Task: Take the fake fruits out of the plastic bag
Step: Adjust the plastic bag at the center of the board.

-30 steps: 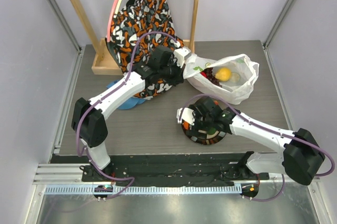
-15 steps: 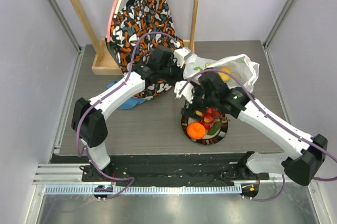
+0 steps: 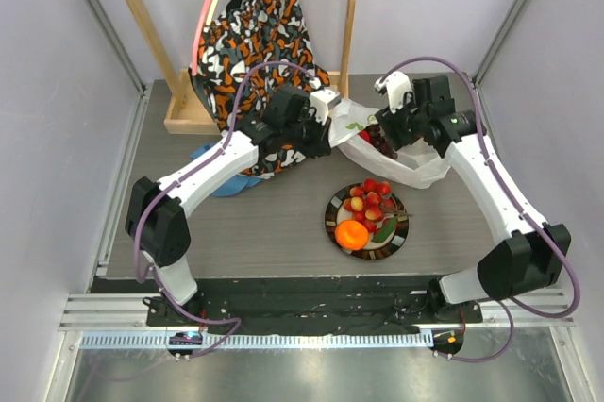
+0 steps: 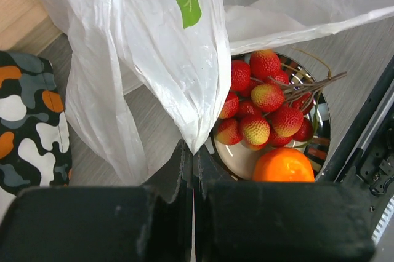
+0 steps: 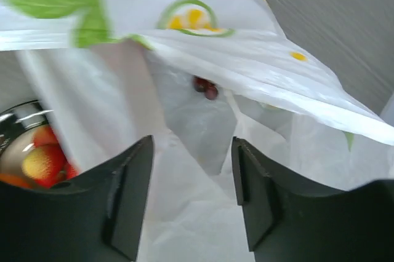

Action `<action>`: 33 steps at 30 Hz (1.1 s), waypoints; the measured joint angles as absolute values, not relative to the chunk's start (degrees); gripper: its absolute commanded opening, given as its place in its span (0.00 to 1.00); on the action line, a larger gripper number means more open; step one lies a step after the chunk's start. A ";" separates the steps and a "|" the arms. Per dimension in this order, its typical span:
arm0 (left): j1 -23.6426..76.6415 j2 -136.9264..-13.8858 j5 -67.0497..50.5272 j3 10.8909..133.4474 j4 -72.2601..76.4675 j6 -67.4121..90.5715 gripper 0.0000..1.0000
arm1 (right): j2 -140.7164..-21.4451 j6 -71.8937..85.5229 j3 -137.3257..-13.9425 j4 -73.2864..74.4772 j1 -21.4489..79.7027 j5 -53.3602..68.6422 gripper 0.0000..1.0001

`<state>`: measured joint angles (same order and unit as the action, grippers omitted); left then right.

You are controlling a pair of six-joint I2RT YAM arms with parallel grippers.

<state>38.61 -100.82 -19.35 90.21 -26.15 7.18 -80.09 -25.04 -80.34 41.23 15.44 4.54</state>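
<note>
Now: round dark-rimmed plate near centre, glossy orange and small red lychees on it. Beyond, left gripper clamped tight on left edge of thin translucent white plastic bag. Farther right, right gripper over bag, jaws apart, empty; dark purple grapes inside bag.

On the grey wood-grain table a round dark-rimmed plate sits near the front edge, while at the back left an orange-black-white patterned cloth hangs against a wooden frame, with what looks like a blue cloth peeking out beneath it.
</note>
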 measured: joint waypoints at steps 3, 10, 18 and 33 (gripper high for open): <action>38.61 -99.39 -19.35 88.31 -25.98 6.83 0.00 | -81.52 -25.06 -78.13 39.27 12.10 2.96 0.52; 38.70 -98.17 -19.31 85.23 -27.83 4.21 0.00 | -81.52 -22.96 -67.16 40.64 9.85 1.10 0.47; 39.20 -97.08 -19.53 82.72 -27.20 3.77 0.00 | -76.05 -19.70 -61.69 45.74 9.13 1.37 0.52; 39.99 -96.99 -19.49 81.65 -27.24 4.29 0.00 | -102.59 -11.14 -83.44 35.70 6.94 -3.84 0.90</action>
